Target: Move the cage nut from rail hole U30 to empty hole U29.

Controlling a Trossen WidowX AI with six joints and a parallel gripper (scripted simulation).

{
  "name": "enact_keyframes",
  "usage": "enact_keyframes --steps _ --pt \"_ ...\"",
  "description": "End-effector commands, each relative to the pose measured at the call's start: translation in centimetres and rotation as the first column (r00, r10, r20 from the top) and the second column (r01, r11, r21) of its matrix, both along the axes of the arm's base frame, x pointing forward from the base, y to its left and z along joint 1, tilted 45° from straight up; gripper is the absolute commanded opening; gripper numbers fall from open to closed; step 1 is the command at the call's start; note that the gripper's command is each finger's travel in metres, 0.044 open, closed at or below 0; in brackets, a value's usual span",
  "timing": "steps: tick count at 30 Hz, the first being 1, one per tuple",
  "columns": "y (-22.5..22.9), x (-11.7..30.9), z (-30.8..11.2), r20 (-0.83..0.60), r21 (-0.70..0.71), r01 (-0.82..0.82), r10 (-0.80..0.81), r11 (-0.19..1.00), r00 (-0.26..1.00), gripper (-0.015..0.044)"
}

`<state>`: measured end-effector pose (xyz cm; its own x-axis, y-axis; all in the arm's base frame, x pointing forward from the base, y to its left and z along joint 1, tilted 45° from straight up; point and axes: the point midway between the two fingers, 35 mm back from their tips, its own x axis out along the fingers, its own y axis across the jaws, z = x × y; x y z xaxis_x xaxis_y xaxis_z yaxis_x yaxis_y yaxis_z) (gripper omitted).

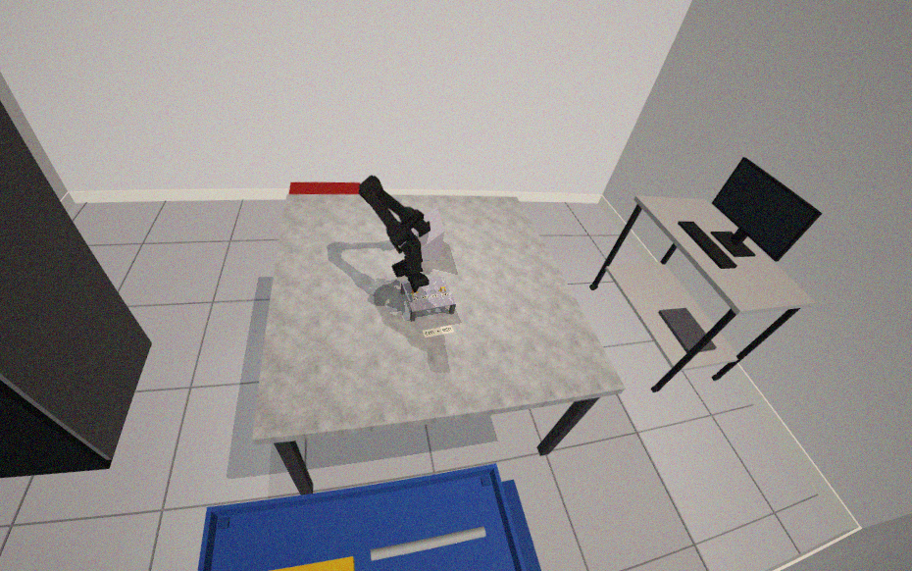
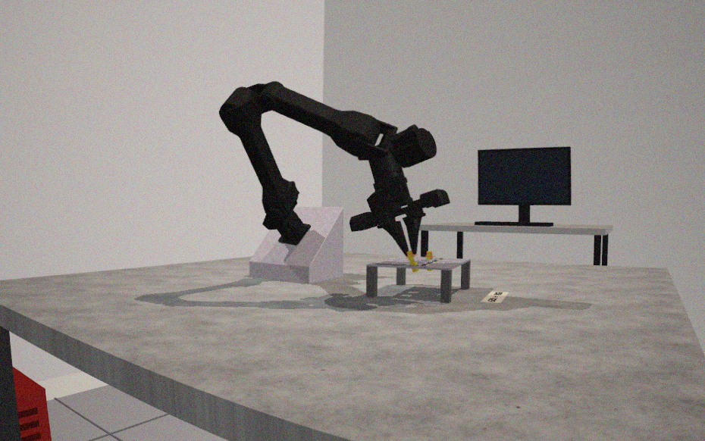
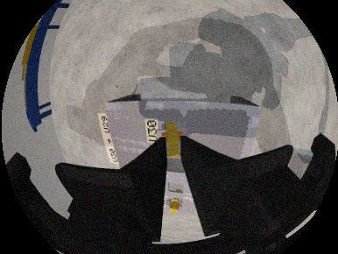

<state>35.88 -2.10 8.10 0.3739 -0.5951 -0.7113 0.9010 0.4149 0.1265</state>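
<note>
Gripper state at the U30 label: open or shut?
Shut on the yellow cage nut: in the wrist view, the gripper's fingertips flank it closely, beside the U30 label.

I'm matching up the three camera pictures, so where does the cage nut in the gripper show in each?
Top: near the middle, at the gripper's tip; too small to make out well.
Exterior: right of centre, low, between the gripper's fingertips.
Wrist: centre, the yellow nut.
Shared landmark: the rail plate.

Mottled grey table (image 1: 430, 377) (image 2: 415, 364) (image 3: 109, 26) — rail stand (image 1: 431, 304) (image 2: 445, 286) (image 3: 210, 102), label (image 1: 438, 331) (image 2: 494, 296) (image 3: 108, 137), and pale wedge block (image 1: 433, 235) (image 2: 326, 254) on it.
</note>
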Motion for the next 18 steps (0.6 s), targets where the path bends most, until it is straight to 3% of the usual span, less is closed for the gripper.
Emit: enact_keyframes --steps 1,18 --pt "-0.03 0.09 0.09 0.000 -0.004 0.010 -0.010 1.000 1.000 0.0029" --pt "0.00 0.22 0.13 -0.016 -0.009 0.027 -0.027 1.000 0.999 0.0029"
